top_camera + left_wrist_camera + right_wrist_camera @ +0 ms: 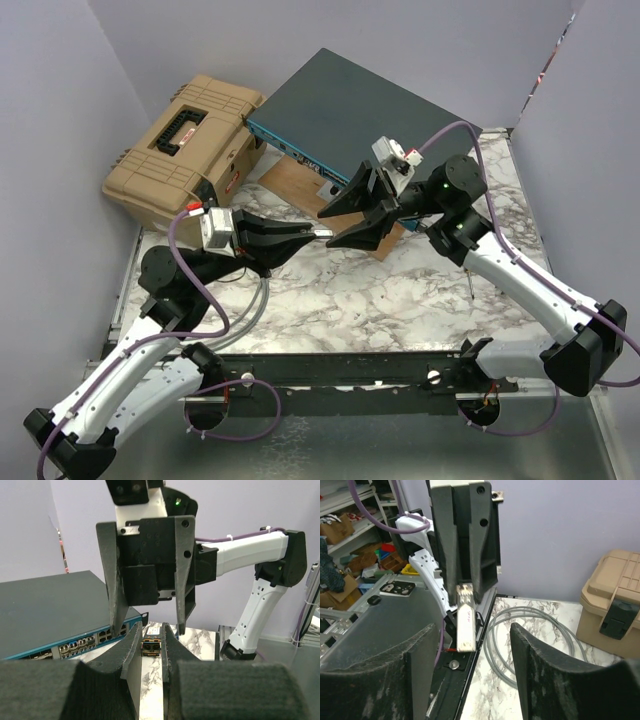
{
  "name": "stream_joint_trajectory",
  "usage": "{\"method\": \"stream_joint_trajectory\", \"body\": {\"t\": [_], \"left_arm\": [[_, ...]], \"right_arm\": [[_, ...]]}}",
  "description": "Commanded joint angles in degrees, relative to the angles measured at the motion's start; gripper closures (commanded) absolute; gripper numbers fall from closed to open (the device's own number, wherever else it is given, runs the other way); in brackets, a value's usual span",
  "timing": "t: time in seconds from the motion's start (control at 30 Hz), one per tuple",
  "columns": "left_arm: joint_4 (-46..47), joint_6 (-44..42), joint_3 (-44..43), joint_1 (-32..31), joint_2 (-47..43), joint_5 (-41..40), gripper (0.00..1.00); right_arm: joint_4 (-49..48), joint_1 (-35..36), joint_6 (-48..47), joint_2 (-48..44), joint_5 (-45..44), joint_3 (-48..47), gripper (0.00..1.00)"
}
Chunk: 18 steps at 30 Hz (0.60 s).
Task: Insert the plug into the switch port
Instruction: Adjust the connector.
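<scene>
The switch (360, 105) is a flat dark grey-teal box at the back, its blue port face (298, 150) turned toward the arms; the ports also show in the left wrist view (80, 645). My left gripper (312, 233) is shut on the plug (151, 646), a small metal module that juts forward from its fingertips over the marble. My right gripper (328, 227) is open and faces the left one. Its fingers (184, 580) stand apart on either side of the plug (466, 622) without touching it.
A tan toolbox (185, 145) stands at the back left beside the switch. A wooden board (298, 183) lies in front of the port face. A grey cable (520, 630) loops on the marble near the left arm. Purple walls close in the sides.
</scene>
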<state>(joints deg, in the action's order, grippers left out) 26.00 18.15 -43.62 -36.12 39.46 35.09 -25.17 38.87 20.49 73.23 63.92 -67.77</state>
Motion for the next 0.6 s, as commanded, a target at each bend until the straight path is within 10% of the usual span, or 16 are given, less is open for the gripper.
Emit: {"method": "stream_joint_trajectory", "body": {"t": [0.0,0.57], "left_arm": [[0.5,-1.3,0.4,0.0,0.1,-1.4,1.00],[0.5,-1.0,-0.2,0.0,-0.2,-1.9,1.00]], "right_arm": [[0.4,0.6,0.7,-0.5,1.0,-2.4,0.40],[7.8,0.7,-3.7,0.3,-1.9,-4.0,0.50]]}}
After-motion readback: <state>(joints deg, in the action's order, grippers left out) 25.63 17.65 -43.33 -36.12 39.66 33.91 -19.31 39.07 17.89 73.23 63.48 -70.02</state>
